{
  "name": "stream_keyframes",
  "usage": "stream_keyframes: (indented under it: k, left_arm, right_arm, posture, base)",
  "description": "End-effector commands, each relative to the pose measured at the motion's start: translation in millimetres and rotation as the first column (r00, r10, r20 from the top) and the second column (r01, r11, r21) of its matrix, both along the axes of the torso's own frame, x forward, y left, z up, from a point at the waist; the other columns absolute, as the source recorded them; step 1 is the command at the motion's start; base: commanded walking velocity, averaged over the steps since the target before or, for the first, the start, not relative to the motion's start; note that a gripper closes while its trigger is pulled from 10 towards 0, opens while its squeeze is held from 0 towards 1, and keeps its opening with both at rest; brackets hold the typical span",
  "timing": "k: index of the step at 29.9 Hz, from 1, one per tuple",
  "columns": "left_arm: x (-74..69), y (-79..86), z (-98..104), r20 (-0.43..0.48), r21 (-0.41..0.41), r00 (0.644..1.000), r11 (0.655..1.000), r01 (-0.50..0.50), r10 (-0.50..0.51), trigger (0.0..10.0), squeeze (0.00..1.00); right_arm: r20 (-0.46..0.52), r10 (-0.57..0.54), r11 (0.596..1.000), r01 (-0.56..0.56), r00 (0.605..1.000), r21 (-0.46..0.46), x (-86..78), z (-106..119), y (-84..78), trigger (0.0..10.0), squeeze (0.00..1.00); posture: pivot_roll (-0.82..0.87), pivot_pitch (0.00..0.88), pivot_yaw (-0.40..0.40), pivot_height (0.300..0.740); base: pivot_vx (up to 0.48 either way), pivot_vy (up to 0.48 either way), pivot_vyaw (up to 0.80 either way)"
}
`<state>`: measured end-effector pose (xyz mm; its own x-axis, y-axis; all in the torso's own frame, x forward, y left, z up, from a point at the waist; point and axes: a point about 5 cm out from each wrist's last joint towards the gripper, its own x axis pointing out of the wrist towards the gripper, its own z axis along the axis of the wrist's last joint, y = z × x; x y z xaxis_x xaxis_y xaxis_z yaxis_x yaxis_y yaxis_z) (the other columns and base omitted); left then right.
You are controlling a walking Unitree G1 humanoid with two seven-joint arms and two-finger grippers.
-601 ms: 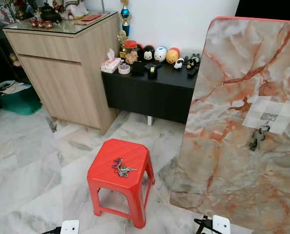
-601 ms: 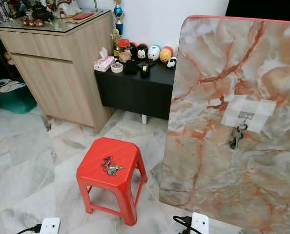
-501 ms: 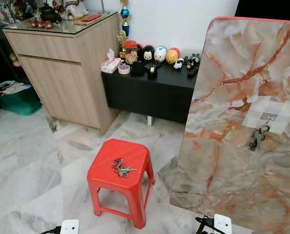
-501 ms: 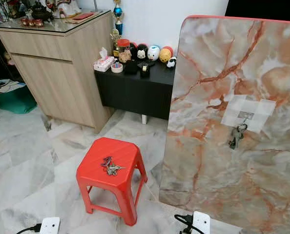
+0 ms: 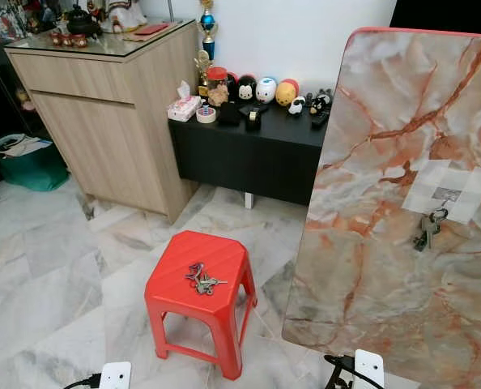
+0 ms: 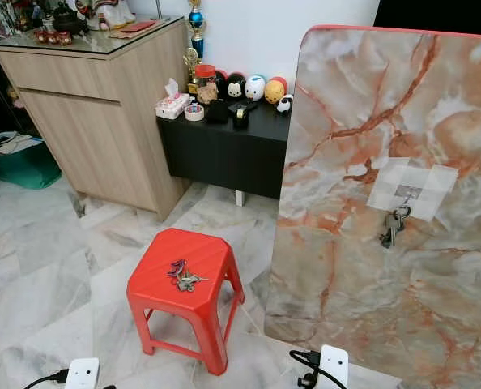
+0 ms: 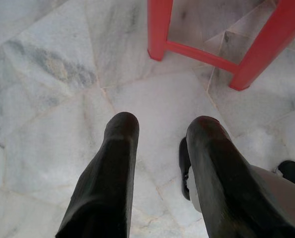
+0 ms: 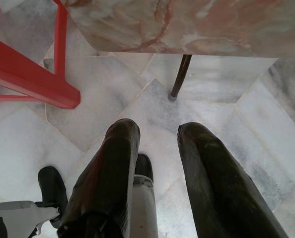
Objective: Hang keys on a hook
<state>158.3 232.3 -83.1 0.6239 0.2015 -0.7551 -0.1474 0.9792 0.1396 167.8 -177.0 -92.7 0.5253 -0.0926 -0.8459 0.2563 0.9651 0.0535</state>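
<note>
We see the left gripper (image 7: 160,131) spread, empty, above marble floor (image 7: 48,99) near the red stool (image 5: 200,279). Loose keys (image 5: 200,278) lie flat on the stool seat, long axis unclear. Right of the stool, the marble board (image 5: 386,243) has a hook (image 5: 445,195) holding another key bunch (image 5: 427,228) hanging straight down. Right gripper (image 8: 155,130) spread, empty, beside the stool.

Long, rounded black fingers (image 7: 112,173), white wrist boxes (image 5: 115,375) with black cables.
</note>
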Motion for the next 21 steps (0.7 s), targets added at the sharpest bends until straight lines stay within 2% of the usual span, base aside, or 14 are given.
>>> stream_keyframes:
  k: [1,14,21]
  left_arm:
    - [-0.1,0.1,-0.4,-0.008,-0.013,1.0,1.0,-0.013,0.012,10.0,0.0]
    - [0.2,0.0,-0.4,-0.006,-0.017,1.0,1.0,-0.02,0.02,10.0,0.0]
    - [0.7,0.4,-0.1,-0.005,-0.018,1.0,1.0,-0.02,0.02,10.0,0.0]
  right_arm:
    - [0.003,0.006,1.0,-0.006,1.0,0.006,2.2,0.6,3.0,10.0,0.0]
    - [-0.008,-0.009,1.0,0.009,1.0,0.0,-1.3,-0.6,-0.8,10.0,0.0]
    - [-0.008,-0.016,1.0,0.016,1.0,0.0,-2.1,-0.8,-2.3,10.0,0.0]
  posture:
    - [-0.02,0.002,0.01,0.74]
    - [-0.01,0.015,0.009,0.74]
    - [-0.01,0.014,0.01,0.74]
  base:
    - [0.0,0.0,0.0]
    - [0.0,0.264,0.0]
    - [0.0,0.435,0.0]
